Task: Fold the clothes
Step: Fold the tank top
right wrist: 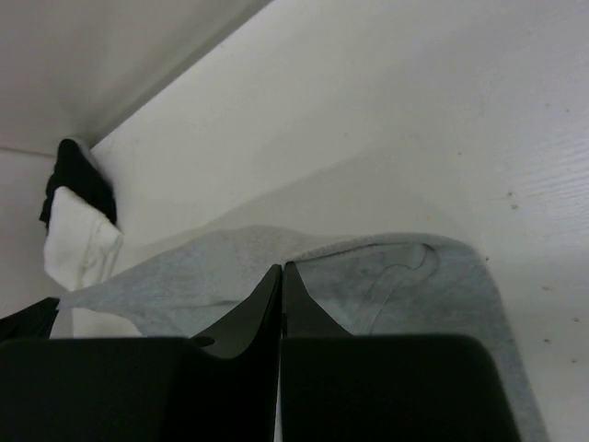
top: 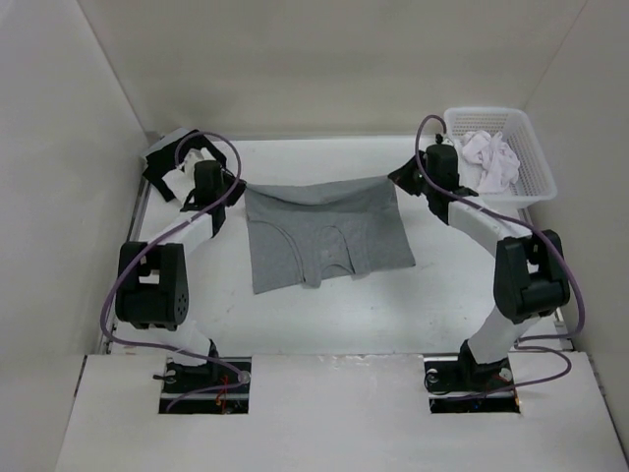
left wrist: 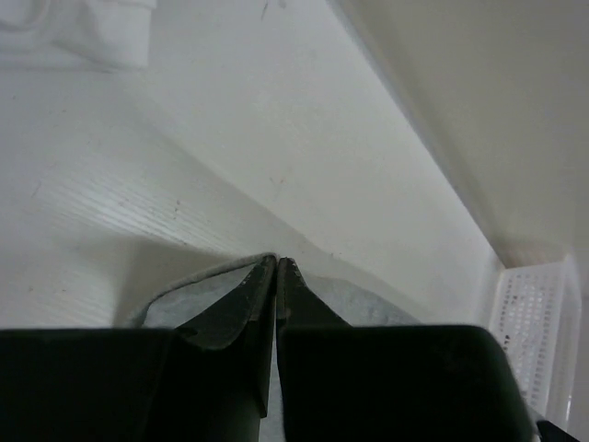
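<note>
While both my jaws are clamped tight, L gripper [top: 239, 187] pinches the shirt [top: 324, 236] at its 10 o'clock corner, R gripper [top: 398, 178] at 2 o'clock. Shirt lies mid table [top: 295, 320], far edge taut btwn them.

Left arm [top: 152, 280]: base bolted at near left edge, elbow raised, forearm reached forward and inward. Left end effector [top: 239, 187]: jaws seen pressed together in wrist view, tips meeting, corner of grey shirt [top: 324, 236] pinched between them.

Right arm [top: 526, 270]: base bolted at near right edge, elbow bent outward, forearm angled forward and inward. Right end effector [top: 401, 178]: jaws pressed together, opposite shirt corner pinched.

Both end effectors positioned at similar depth, well apart, pointed toward each other.
</note>
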`<state>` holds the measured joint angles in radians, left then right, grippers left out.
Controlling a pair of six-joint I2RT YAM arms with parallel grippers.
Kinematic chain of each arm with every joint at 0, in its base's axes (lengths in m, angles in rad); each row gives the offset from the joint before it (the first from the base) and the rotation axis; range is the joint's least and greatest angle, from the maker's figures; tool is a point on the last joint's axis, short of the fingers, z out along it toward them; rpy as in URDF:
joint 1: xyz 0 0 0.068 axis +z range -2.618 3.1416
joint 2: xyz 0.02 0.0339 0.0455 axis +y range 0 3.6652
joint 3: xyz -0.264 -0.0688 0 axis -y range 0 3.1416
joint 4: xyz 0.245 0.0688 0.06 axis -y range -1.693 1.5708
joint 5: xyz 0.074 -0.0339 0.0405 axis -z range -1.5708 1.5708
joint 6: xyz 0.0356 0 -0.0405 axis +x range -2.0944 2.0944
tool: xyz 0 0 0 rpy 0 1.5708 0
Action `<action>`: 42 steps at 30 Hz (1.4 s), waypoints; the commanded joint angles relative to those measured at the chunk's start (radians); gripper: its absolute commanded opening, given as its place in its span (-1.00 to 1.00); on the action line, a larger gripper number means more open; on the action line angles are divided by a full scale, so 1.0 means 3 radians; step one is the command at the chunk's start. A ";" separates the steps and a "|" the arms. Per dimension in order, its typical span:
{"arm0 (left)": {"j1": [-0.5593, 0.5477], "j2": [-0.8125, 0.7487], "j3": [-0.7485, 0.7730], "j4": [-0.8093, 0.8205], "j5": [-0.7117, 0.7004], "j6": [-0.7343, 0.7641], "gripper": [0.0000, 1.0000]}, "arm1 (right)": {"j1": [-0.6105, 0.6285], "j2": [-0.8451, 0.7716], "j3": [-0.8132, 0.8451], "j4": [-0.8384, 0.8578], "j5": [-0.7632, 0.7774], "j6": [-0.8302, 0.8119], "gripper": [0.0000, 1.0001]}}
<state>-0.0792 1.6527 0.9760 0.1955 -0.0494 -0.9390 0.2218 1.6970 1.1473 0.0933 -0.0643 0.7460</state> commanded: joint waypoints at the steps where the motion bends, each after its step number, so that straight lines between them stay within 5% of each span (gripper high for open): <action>1: -0.0009 -0.0318 -0.0005 0.0407 0.0052 -0.0030 -1.00 | -0.0021 -0.0190 0.0073 0.0282 -0.0266 0.0039 -0.98; 11: -0.0030 -0.1892 -0.1626 0.0515 0.0093 -0.0209 -1.00 | -0.0328 -0.1136 -0.1527 0.0758 -0.0302 0.0336 -0.98; 19: 0.0149 -0.3099 -0.2082 -0.0231 0.0471 -0.0214 -1.00 | -0.0721 -0.1734 -0.2182 0.0783 -0.0384 0.0438 -0.98; 31: -0.0158 -0.3944 -0.2731 -0.1019 0.0467 -0.0158 -1.00 | -0.0875 -0.1816 -0.2617 0.0794 -0.0410 0.0510 -0.98; 42: 0.0051 -0.3868 -0.2824 -0.1163 0.0375 -0.0046 -0.97 | -0.0671 -0.2246 -0.2975 0.0309 -0.0195 0.0541 -0.96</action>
<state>-0.0963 0.4881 0.1150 -0.1482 0.0917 -0.9848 0.0032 1.0515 0.2699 0.2287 -0.1642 0.9031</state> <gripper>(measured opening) 0.015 0.022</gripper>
